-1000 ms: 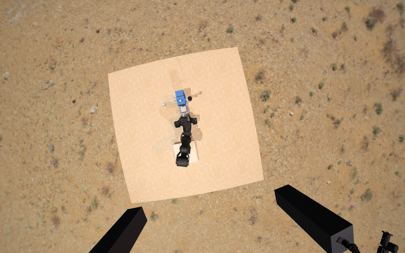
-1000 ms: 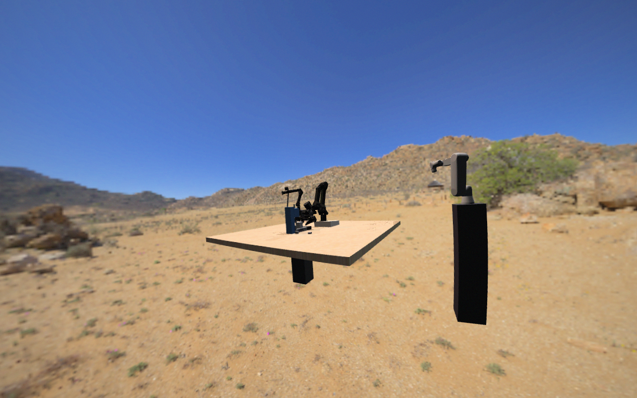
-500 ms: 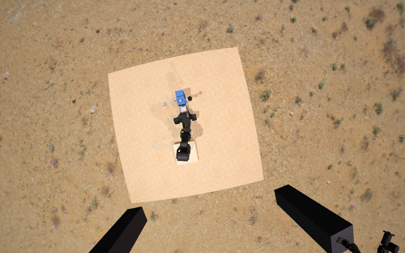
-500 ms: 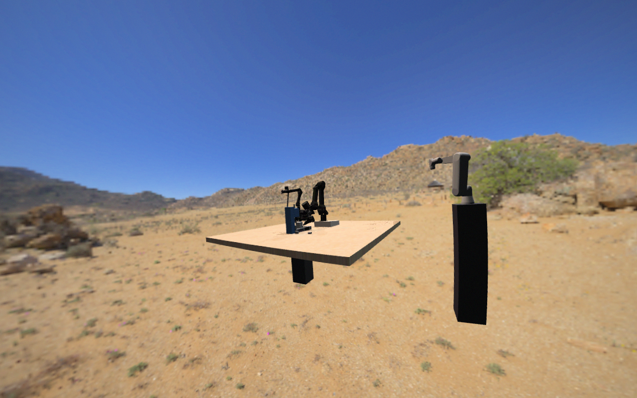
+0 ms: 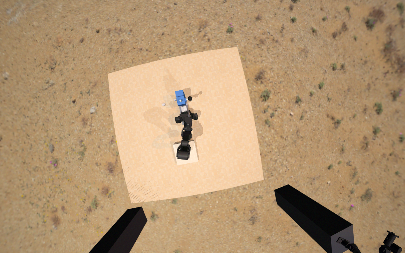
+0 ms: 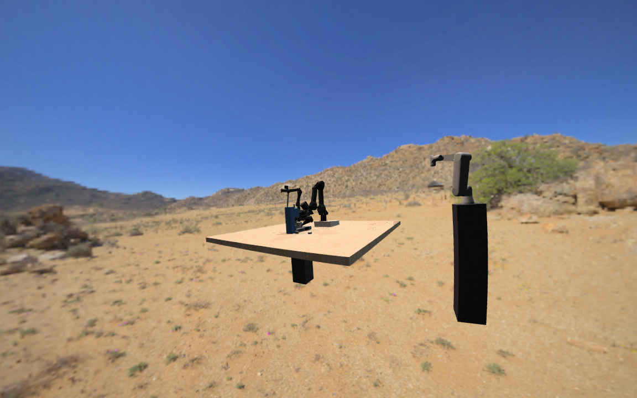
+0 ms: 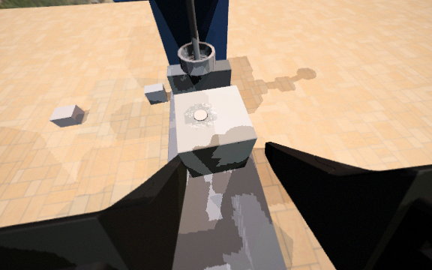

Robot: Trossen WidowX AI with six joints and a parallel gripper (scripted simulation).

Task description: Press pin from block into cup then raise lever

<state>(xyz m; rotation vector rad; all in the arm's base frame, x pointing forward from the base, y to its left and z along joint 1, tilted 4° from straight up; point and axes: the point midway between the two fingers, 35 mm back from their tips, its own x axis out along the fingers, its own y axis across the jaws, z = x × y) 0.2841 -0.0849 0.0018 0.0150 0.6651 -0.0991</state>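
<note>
In the wrist view, a white block (image 7: 216,124) (image 5: 183,108) stands on a grey rail (image 7: 197,225). A round pale pin end (image 7: 200,115) shows in its top. My gripper (image 7: 226,152) is open, its fingertips on either side of the block's near end with gaps visible. Beyond the block is a grey cup (image 7: 196,68) at a low grey crosspiece (image 7: 223,71). A thin punch rod (image 7: 193,22) comes down into the cup's outline. The blue press (image 7: 220,34) (image 5: 179,94) (image 6: 290,220) rises behind. A black knob (image 5: 190,98) shows beside the press. Where the pin's lower end is stays hidden.
Two small pale blocks (image 7: 67,115) (image 7: 156,94) lie left of the rail. The black arm (image 5: 186,135) reaches from its pale base (image 5: 193,159) on the table (image 5: 229,141) (image 6: 261,246). The tall press stands close ahead of the gripper.
</note>
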